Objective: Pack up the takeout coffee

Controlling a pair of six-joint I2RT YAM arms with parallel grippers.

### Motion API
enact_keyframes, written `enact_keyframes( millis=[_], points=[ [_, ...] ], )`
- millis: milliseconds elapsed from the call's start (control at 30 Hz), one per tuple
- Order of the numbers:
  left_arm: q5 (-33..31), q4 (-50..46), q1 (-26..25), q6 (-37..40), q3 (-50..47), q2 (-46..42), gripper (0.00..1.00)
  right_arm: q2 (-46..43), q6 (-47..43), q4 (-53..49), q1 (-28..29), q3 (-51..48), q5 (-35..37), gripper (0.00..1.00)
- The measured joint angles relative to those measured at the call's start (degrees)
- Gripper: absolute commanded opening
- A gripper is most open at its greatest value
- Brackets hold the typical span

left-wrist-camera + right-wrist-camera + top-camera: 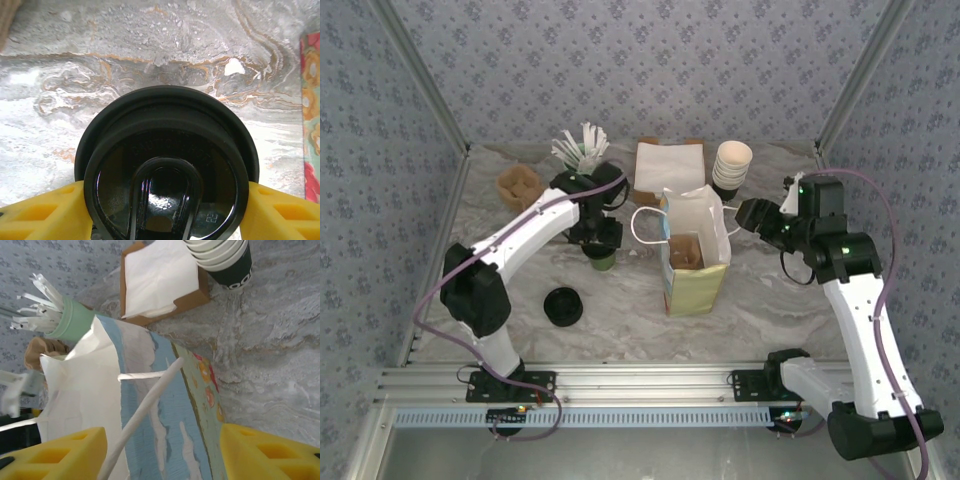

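Marbled table enclosed by patterned walls. Your left gripper stands over the takeout coffee, which sits upright on the table to the left of the paper bag, apart from it. In the left wrist view the yellow fingers flank the black lid on both sides; you cannot tell whether they press on the cup. Your right gripper is at the bag's far right rim, jaws wide, with the white handle crossing between them, ungripped. A loose black disc lies on the table, near and left of the cup
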Motion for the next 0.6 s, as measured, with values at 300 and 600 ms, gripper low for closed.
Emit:
enact_keyframes(
  millis=[300,600],
  points=[
    [-3.6,-9.3,0.0,0.5,11.5,-7.3,0.63,1.8,0.0,3.2,3.2,-3.4,-3.3,0.65],
    [-6.8,-17.7,-1.6,0.5,20.1,-8.9,0.62,3.9,3.5,6.5,9.8,-6.3,-1.7,0.39]
  ],
)
